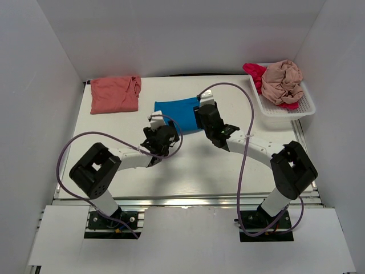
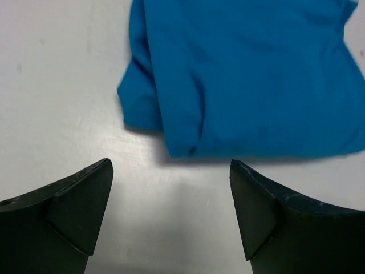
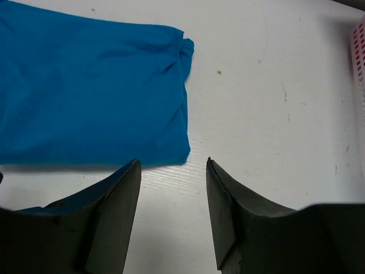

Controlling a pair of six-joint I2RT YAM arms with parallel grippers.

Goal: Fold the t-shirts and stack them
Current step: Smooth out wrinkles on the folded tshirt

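Note:
A bright blue t-shirt (image 1: 175, 114) lies folded in a rectangle at the middle of the white table (image 1: 194, 171). My left gripper (image 1: 156, 121) hovers just off its near-left corner. In the left wrist view the left gripper (image 2: 171, 162) is open over bare table, with the blue t-shirt (image 2: 245, 74) ahead of it. My right gripper (image 1: 206, 111) is at the shirt's right edge. In the right wrist view the right gripper (image 3: 173, 161) is open and empty, with the blue t-shirt (image 3: 91, 91) up and to the left of it. A salmon-coral t-shirt (image 1: 114, 95) lies folded at the back left.
A white slotted basket (image 1: 299, 108) stands at the back right and holds a crumpled beige-pink t-shirt (image 1: 282, 81) on top of a magenta-red one (image 1: 254, 71). The basket's edge (image 3: 359, 51) shows at the right in the right wrist view. White walls enclose the table.

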